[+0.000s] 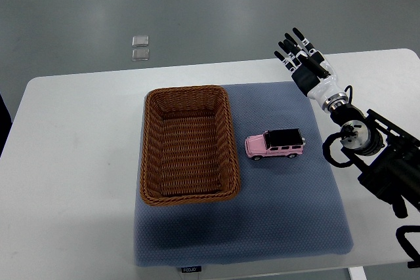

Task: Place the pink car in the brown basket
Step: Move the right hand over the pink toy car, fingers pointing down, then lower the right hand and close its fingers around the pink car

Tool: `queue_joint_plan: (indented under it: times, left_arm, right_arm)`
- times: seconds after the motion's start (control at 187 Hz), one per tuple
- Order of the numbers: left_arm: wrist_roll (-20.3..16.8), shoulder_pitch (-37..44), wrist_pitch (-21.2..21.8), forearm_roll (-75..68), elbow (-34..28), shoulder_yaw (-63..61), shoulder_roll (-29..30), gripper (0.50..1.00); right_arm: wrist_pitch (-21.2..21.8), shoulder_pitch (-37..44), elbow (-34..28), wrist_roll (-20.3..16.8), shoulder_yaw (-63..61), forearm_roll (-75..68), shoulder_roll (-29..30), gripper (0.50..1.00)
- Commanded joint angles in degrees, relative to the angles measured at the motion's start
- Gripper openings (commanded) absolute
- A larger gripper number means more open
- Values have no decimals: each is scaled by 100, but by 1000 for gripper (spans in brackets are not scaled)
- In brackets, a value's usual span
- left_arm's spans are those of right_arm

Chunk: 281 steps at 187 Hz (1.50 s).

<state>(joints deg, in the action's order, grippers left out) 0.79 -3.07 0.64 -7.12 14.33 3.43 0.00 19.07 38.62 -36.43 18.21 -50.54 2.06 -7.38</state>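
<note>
A pink car (pixel 275 143) with a black roof sat on its wheels on a blue-grey mat (pixel 289 214), just right of a brown basket (pixel 149 162) and clear of its woven rim. The basket stood empty on the mat's left half, its left wall reaching the mat's edge. The right hand (pixel 306 57) hung above the mat's far right corner, fingers (pixel 296 33) stretched straight and holding nothing, well apart from the car. Its arm (pixel 377 155) came in from the right edge over the white table (pixel 72 149). Open mat lay between hand and car, and in front of both car and basket toward the near edge.
</note>
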Motion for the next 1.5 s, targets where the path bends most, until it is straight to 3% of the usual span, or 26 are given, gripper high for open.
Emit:
queue_joint_plan:
  times: [0.0, 0.203, 0.358, 0.497, 0.572, 0.646, 0.775, 0.897, 1.068, 1.496]
  left_arm:
    - [-35, 0, -2, 0, 0, -9, 0, 1000]
    - [-70, 0, -2, -9, 9, 0, 0, 1000]
    - [-70, 0, -2, 9, 0, 0, 0, 1000]
    - [-70, 0, -2, 9, 0, 0, 0, 1000]
    - [-70, 0, -2, 9, 0, 0, 0, 1000]
    - [-70, 0, -2, 9, 0, 9, 0, 1000]
    - [-70, 0, -2, 9, 0, 0, 0, 1000]
    - [-61, -9, -2, 0, 0, 0, 0, 1000]
    - [-61, -9, -2, 0, 0, 0, 0, 1000]
    - [-61, -18, -2, 9, 0, 0, 0, 1000]
  right_arm:
    - [0, 6, -5, -2, 0, 5, 0, 911]
    - [27, 67, -22, -2, 0, 356, 9, 911]
    - [141, 278, -189, -37, 105, 1648, -141, 911]
    - [466, 665, -699, -186, 703, 3599, -993, 909]
    - [773, 955, -1463, -204, 1300, 4828, -1757, 911]
    - [958, 1227, -2157, -204, 1994, 5585, -2451, 911]
    - [1011, 1667, -2826, -195, 3138, 6157, -3129, 909]
    - [826, 1684, -3064, -151, 3454, 6509, -3296, 909]
    - [211, 1526, -3064, -125, 3639, 6790, -3190, 909]
    - [-650, 1271, -2607, -125, 3955, 7036, -2760, 905]
